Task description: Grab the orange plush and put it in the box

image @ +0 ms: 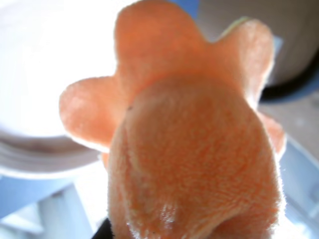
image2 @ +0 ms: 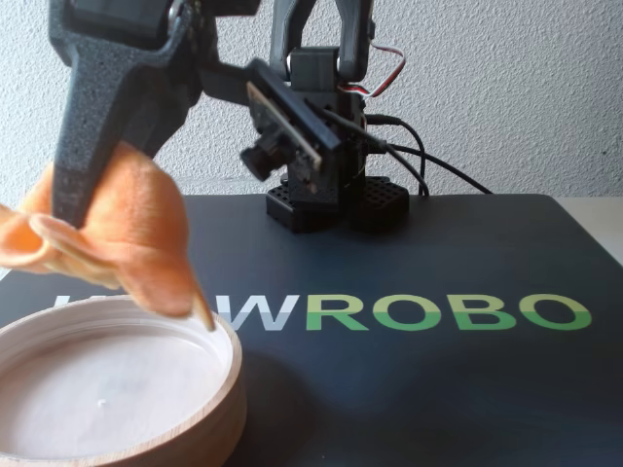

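Wrist view first: filled almost edge to edge by the orange plush (image: 194, 149), fuzzy rounded body up close, flat tentacles fanning out toward the top and left. Behind it, upper left, the pale washed-out inside of the box (image: 45, 74) with its lighter rim curving beneath. Only a bit of dark finger visible from this angle, at the plush's bottom left edge. Over to the fixed view: gripper (image2: 83, 209) up in the air at the left, dark finger (image2: 88, 136) pressed down the front of the orange plush (image2: 136, 233), clamped onto it. Plush hanging tilted, tentacle tips just above the far rim of the box (image2: 229, 384), partly over its whitish floor. Box resting on the dark mat (image2: 438, 389), lettering in white and green alongside.
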Tool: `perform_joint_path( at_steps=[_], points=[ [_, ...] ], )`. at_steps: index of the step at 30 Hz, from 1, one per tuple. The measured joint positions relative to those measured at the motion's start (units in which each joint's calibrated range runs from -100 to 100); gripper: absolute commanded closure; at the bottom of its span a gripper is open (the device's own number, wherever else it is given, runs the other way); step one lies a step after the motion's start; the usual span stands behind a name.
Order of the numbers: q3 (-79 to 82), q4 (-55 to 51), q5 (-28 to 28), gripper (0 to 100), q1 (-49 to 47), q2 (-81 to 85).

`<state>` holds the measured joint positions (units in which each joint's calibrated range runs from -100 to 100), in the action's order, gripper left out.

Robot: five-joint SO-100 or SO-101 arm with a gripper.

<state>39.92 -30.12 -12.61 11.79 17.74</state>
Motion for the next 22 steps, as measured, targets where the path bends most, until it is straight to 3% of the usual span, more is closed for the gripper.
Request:
perform_joint_path(
  at_steps=[2, 5, 14, 19, 20, 22],
  points=[
    [-6.1, -7.0, 0.8, 64, -0.4, -3.7],
    [-9.3, -12.0, 2.4, 55, 1.8, -6.3],
    [-8.4, -16.3, 6.3, 55, -0.7, -6.4],
    [-15.2, -30.6, 15.6, 55, -13.0, -6.5],
    [-15.7, -31.8, 16.7, 56, -15.5, -6.5],
    [-15.4, -33.1, 19.0, 68, -19.0, -4.6]
  ],
)
